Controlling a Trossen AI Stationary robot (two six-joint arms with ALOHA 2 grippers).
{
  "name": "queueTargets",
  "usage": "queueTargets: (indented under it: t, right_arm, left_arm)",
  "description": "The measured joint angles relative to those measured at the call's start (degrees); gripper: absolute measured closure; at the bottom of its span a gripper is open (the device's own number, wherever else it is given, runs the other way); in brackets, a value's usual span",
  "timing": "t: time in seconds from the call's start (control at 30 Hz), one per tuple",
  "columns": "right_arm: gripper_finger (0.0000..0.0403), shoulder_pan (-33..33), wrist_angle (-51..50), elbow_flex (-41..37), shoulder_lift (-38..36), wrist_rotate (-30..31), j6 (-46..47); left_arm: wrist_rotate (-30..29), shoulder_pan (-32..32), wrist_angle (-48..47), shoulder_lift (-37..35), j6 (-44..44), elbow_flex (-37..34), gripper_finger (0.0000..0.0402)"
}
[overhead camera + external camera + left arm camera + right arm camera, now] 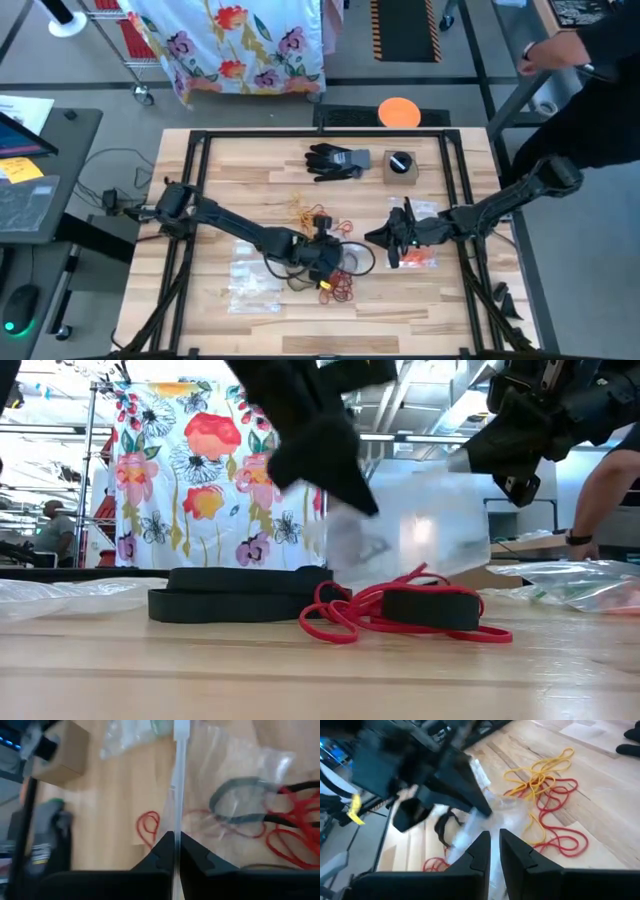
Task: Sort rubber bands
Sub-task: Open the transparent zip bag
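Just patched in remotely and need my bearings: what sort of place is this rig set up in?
Most likely a robotics lab or workshop, not a home. A framed wooden table stands on bare concrete floor, a desk with a keyboard sits beside it, a wire rack stands behind, and hazard-striped matting lies on the floor.

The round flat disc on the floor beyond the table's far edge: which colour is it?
Orange; the round flat disc shows best in the high view.

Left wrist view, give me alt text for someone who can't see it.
The left hand is shut on the edge of a clear bag, which hangs over a wooden table. Red bands and a black band show through the plastic, and another red band lies on the wood beside it.
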Motion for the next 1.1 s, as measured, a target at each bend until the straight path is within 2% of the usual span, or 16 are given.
queueTargets:
  t: [0.17, 0.27, 0.33, 0.4, 0.53, 0.6, 0.7, 0.87, 0.97, 1.1]
  right_arm:
    - [0.0362, 0.25, 10.8, -0.02, 0.66, 2.04, -3.1]
    - [0.0362, 0.99, 19.96, 0.0, 3.08, 3.91, -7.59]
    - [0.0362, 1.03, 24.23, 0.03, 5.41, 3.62, -6.4]
    - [0.0362, 1.03, 25.65, 0.62, 8.06, 3.37, -3.84]
    - [0.0362, 0.98, 24.64, 4.12, 12.58, -0.12, -3.26]
    - [0.0362, 0.81, 24.75, 6.05, 13.86, -2.74, -6.07]
    - [0.0362, 1.23, 24.1, 7.94, 14.21, -3.08, -12.6]
    - [0.0362, 1.43, 18.44, 8.76, 13.34, -2.92, -18.81]
    - [0.0362, 1.42, 12.3, 8.77, 12.33, -0.63, -22.34]
    - [0.0362, 1.54, 8.68, 8.72, 11.07, 1.09, -22.98]
  left_arm:
    - [0.46, -1.13, -6.08, -4.11, -1.92, 2.31, 0.0396]
    - [4.32, -1.16, -7.2, -5.1, -4.06, 2.33, 0.0396]
    - [5.35, -1.25, -7.09, -5.54, -4.92, 2.36, 0.0397]
    - [3.91, -1.57, -7.36, -5.51, -4.67, 2.41, 0.0398]
    - [-2.8, -1.88, -9.31, -4.77, -3.31, 2.41, 0.0398]
    - [-6.62, -1.86, -11.33, -4.83, -3.87, 2.41, 0.0398]
    - [-10.7, -1.84, -16.17, -4.88, -6.91, 2.41, 0.0399]
    - [-11.1, -2.25, -20.55, -4.88, -10.89, 2.41, 0.0399]
    - [-11.08, -3.12, -20.72, -4.88, -11.23, 2.41, 0.0399]
    - [-10.98, -4.58, -20.77, -4.88, -11.26, 2.41, 0.0399]
